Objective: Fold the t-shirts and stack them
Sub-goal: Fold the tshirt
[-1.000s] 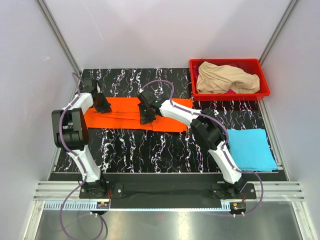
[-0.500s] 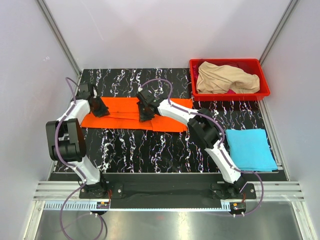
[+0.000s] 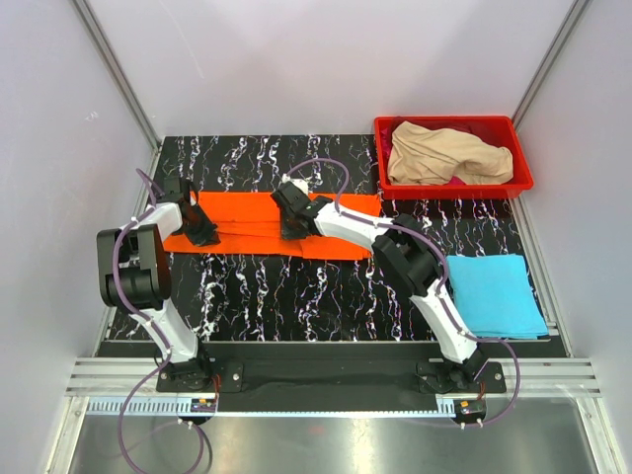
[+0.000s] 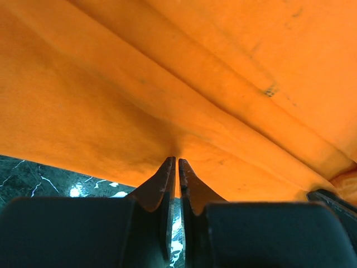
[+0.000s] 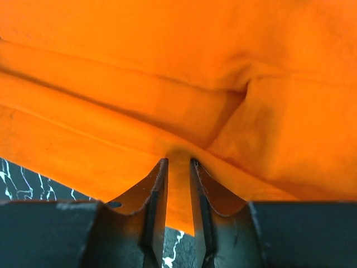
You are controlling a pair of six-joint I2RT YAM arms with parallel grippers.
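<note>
"Left wrist view first: what do the jaws hold?" asks the desk.

"The left gripper (image 4: 177,162) is pinched together on the near edge of the orange shirt (image 4: 167,84). In the right wrist view, the right gripper (image 5: 178,163) is slightly open at a fold of the same edge, with cloth showing between its fingers."

"And from above?"

"The orange shirt lies as a long band across the far side of the table (image 3: 296,296), one arm at its left end, the other near its middle. A blue shirt (image 3: 494,294) sits folded at the right, alone. A beige shirt (image 3: 444,153) is heaped in the red bin (image 3: 523,184), with a sliver of magenta cloth (image 3: 456,182) under it."

"So how far along?"

"By my reading, one is done, one is mid-fold and two are waiting in the bin. There is no stack yet."
</note>
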